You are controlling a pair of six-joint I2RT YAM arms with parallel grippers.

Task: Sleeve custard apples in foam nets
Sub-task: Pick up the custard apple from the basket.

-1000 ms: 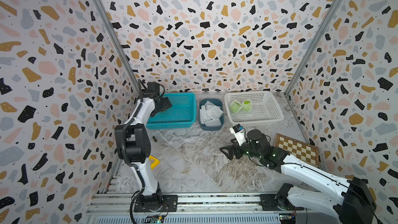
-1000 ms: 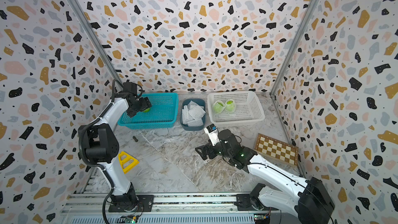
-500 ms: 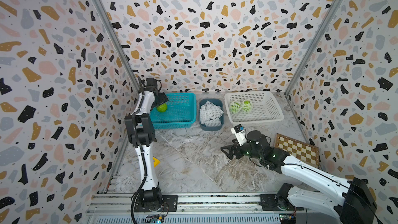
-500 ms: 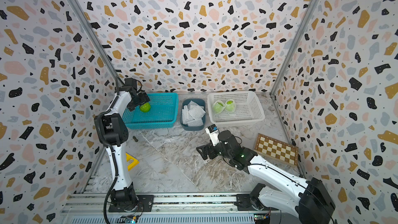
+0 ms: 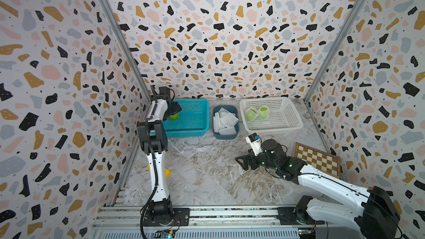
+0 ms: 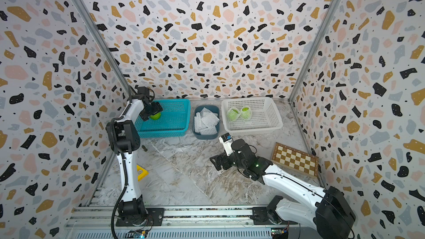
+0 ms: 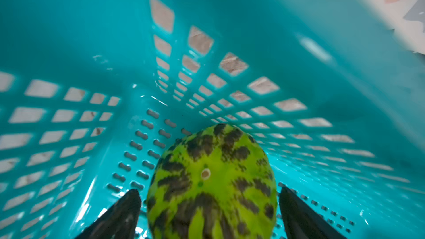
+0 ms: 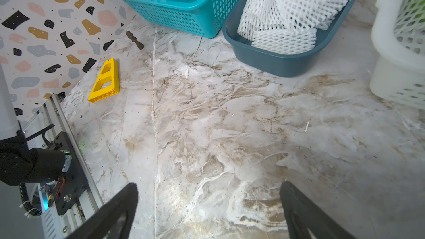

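Observation:
One bare custard apple (image 7: 211,180), green with dark scales, lies in the far-left corner of the teal basket (image 5: 195,132). My left gripper (image 7: 208,191) is down in that basket, open, one black finger on each side of the fruit with a thin gap at both. In both top views the gripper (image 5: 173,111) (image 6: 153,111) hides part of this fruit (image 5: 174,117) (image 6: 155,116). Two custard apples in foam nets (image 5: 250,114) (image 5: 264,112) lie in the white basket (image 5: 287,123). Loose foam nets (image 5: 224,120) (image 8: 292,8) fill the blue-grey tub (image 5: 225,135). My right gripper (image 5: 241,160) (image 8: 208,185) hangs open above bare marble.
A chessboard (image 5: 317,159) lies at the right by the wall. A yellow plastic frame (image 8: 104,81) and a small brown peg (image 8: 134,40) lie near the left wall in front of the teal basket. The three containers stand in a row along the back wall.
The left arm has straightened up and its gripper has dropped into the teal basket round the fruit, its fingers drawing in slightly. The right arm has not moved.

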